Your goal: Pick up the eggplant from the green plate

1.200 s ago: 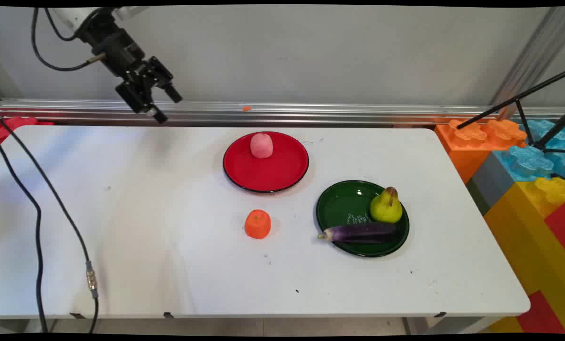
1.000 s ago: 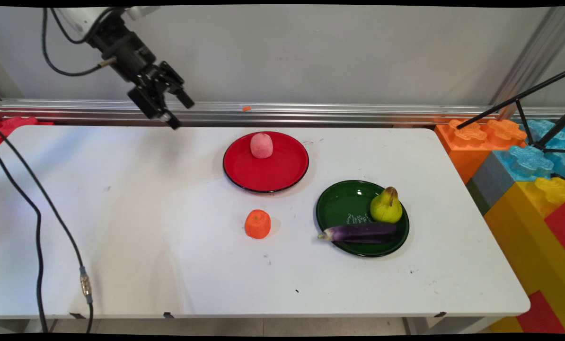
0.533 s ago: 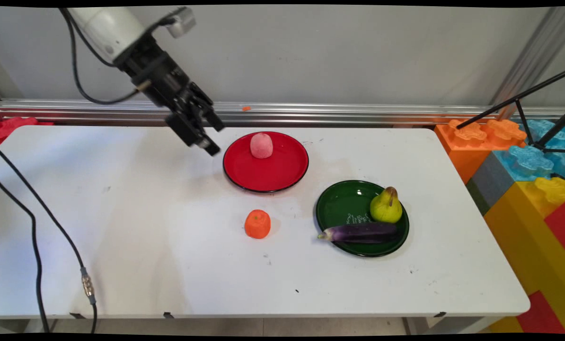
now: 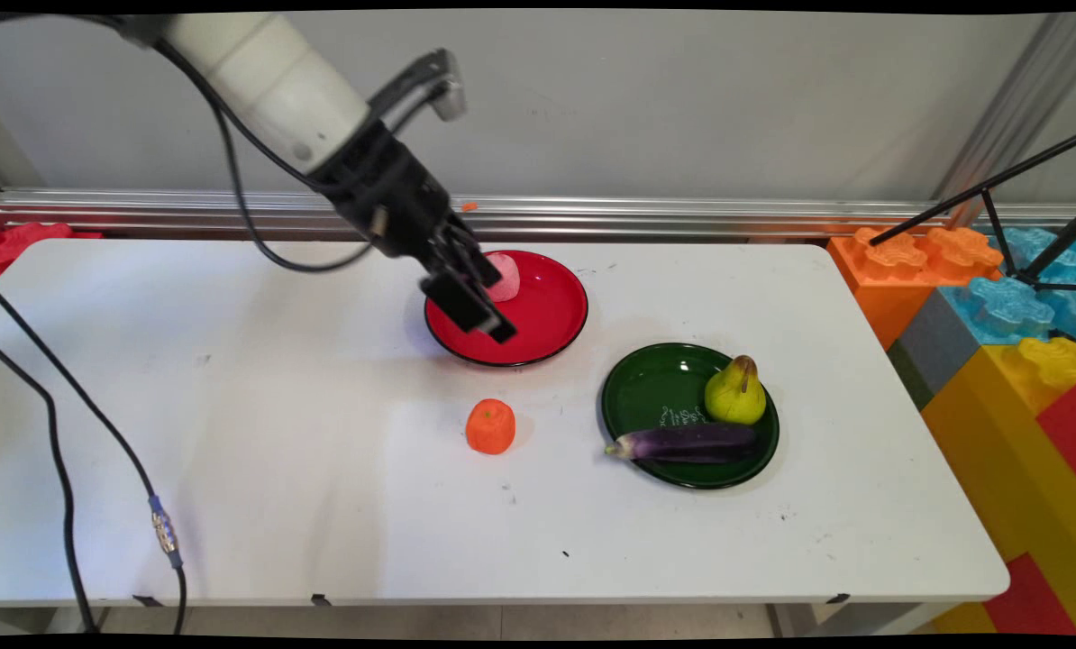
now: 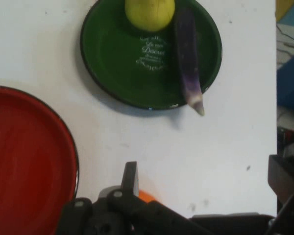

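The black gripper [image 4: 487,315] hangs tilted over the near-left part of the red plate [image 4: 551,311], its fingers spread wide apart and nothing between them. The hand view confirms this: one finger [image 5: 130,177] rises at lower centre and the other at the right edge, with bare white table [image 5: 225,147] between. Nearest item is a pale pink fruit [image 4: 507,273] at the far side of the red plate, partly hidden behind the gripper's linkage in the main view; they do not touch. An orange fruit [image 4: 490,426] stands on the table nearer the camera, apart from both plates. To the right, a green plate [image 4: 651,397] carries a yellow-green pear [image 4: 734,393] and a purple eggplant [image 4: 688,442] whose stem end overhangs the rim. The hand view shows white lettering on the green plate and only a sliver of the orange fruit behind the linkage; the pink fruit is absent from it. Both views show the coloured blocks [image 4: 998,342] beside the table.
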Robot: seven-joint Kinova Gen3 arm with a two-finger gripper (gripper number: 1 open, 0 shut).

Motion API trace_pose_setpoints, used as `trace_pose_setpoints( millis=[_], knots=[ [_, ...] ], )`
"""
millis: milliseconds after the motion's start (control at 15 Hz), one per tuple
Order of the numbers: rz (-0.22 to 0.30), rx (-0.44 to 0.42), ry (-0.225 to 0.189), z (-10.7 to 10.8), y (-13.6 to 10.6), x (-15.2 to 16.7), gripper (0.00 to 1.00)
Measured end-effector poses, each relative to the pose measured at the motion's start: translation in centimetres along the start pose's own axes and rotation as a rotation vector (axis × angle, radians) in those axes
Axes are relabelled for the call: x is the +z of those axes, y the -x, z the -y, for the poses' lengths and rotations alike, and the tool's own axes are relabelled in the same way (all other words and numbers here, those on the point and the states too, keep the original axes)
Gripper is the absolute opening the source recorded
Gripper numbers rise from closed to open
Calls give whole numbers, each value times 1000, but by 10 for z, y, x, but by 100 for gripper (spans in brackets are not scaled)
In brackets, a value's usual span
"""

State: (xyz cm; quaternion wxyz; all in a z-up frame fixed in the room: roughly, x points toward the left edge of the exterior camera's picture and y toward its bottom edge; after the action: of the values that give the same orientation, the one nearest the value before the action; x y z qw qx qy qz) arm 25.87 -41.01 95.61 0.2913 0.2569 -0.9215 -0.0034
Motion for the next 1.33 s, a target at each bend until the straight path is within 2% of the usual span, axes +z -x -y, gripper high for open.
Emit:
trace_pose_setpoints(
  millis=[200, 333, 600, 933, 1333],
  knots=[
    [-13, -19, -38, -16, -8, 18, 100],
    [-28, -37, -82, -30, -14, 43, 100],
    [-25, -51, -123, -41, -16, 82, 100],
    [-10, -26, -127, -51, -19, 127, 100],
    [-13, -11, -129, -50, -18, 176, 100]
  ],
)
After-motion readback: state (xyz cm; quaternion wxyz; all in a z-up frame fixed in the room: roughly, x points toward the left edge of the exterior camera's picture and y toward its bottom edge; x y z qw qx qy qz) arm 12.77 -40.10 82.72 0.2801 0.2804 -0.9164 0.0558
